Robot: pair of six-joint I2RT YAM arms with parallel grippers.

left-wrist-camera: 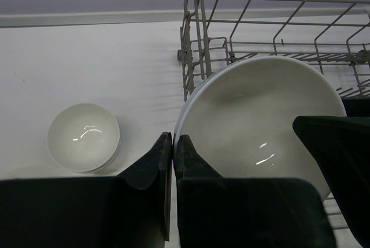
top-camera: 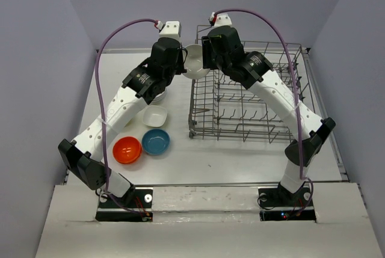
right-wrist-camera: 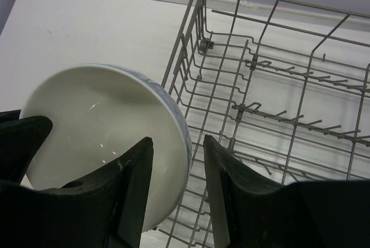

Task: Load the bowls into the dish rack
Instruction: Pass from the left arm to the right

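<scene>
Left gripper (left-wrist-camera: 173, 138): fingers pressed almost together, pinching the thin rim of the large white bowl (left-wrist-camera: 260, 109).
Right gripper (right-wrist-camera: 177, 140): fingers spread partway, astride the opposite rim of that bowl, one finger inside the bowl, the other outside with a sliver of gap showing.
Large white bowl: held up off the table between the two grippers, tilted on edge, right at the far left corner of the dish rack (top-camera: 246, 95). From here I cannot tell whether it is over the wire wall or just outside it.
Bowl count: at least six in sight, the held one and at least five on the table (top-camera: 240, 156) left of the rack.
On the table: a small round white bowl (left-wrist-camera: 84, 138) partly under the left arm, another bowl mostly hidden by that arm, a squarish white bowl (top-camera: 155, 115), a blue bowl (top-camera: 156, 142) and an orange-red bowl (top-camera: 127, 150), the last two almost touching.
Bowl finish: all glossy, catching glints. The held one is round and shows a faint bluish pattern on its outside.
Dish rack: rectangular grey metal wire basket, rows of upright tines, raised handle at the corner.
Table: flat, matte white.
</scene>
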